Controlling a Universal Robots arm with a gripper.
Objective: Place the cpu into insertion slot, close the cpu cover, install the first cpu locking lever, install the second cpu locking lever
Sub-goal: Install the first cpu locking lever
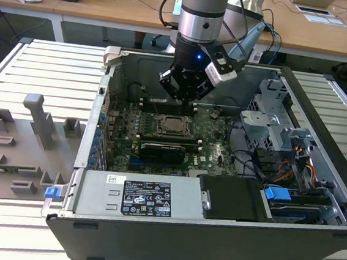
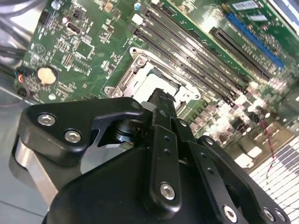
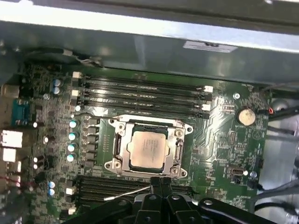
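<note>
First wrist view: the cpu (image 3: pixel 147 149) lies flat in the insertion slot (image 3: pixel 111 164). Its pale face shows through the window of the cpu cover (image 3: pixel 179 148), which lies down around it (every edge of the chip sits inside the frame). The gripper (image 3: pixel 161 179) hangs just off one edge of the socket, its jaws pressed together with nothing between them. A thin silvery locking lever (image 3: pixel 126 192) slants out across the memory slots (image 3: pixel 107 184) on that side. Its end reaches the fingertips, but I cannot tell whether they touch.

A second bank of memory slots (image 3: pixel 140 93) runs along the far edge of the socket, with the grey case wall (image 3: pixel 140 51) just beyond it. A coin cell (image 3: pixel 246 116) sits well apart on open green board.

In the exterior view the gripper (image 1: pixel 186 102) is low inside the open-topped computer case (image 1: pixel 93 134), directly above the cpu (image 1: pixel 175 125). The drive cage (image 1: pixel 266 123) is on the exterior view's right, and the power supply (image 1: pixel 142 198) runs along the near edge
</note>
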